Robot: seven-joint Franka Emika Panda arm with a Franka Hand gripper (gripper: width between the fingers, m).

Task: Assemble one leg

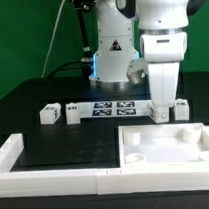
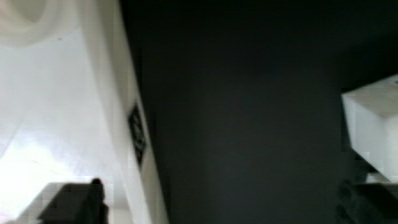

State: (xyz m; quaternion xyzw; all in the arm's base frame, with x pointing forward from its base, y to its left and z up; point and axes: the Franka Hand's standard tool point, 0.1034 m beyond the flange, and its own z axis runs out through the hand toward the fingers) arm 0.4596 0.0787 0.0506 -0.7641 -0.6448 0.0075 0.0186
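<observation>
Four small white legs with tags stand in a row at the back of the table. Two are on the exterior view's left (image 1: 48, 114) (image 1: 71, 114) and two on its right (image 1: 161, 113) (image 1: 180, 110). My gripper (image 1: 162, 99) hangs straight down near the right pair, over the gap between the large white panel and the nearer-left one. In the wrist view the gripper (image 2: 217, 205) is open and empty, with the white panel's rim and dark table between its dark fingertips (image 2: 71, 204). A white edge (image 2: 375, 120) shows beside one fingertip; I cannot tell whether it is a leg.
The large white panel with a raised rim (image 1: 171, 159) lies in front of the gripper; its tagged edge fills one side of the wrist view (image 2: 63, 110). The marker board (image 1: 113, 108) lies between the leg pairs. White border rails (image 1: 16, 158) run along the left and front.
</observation>
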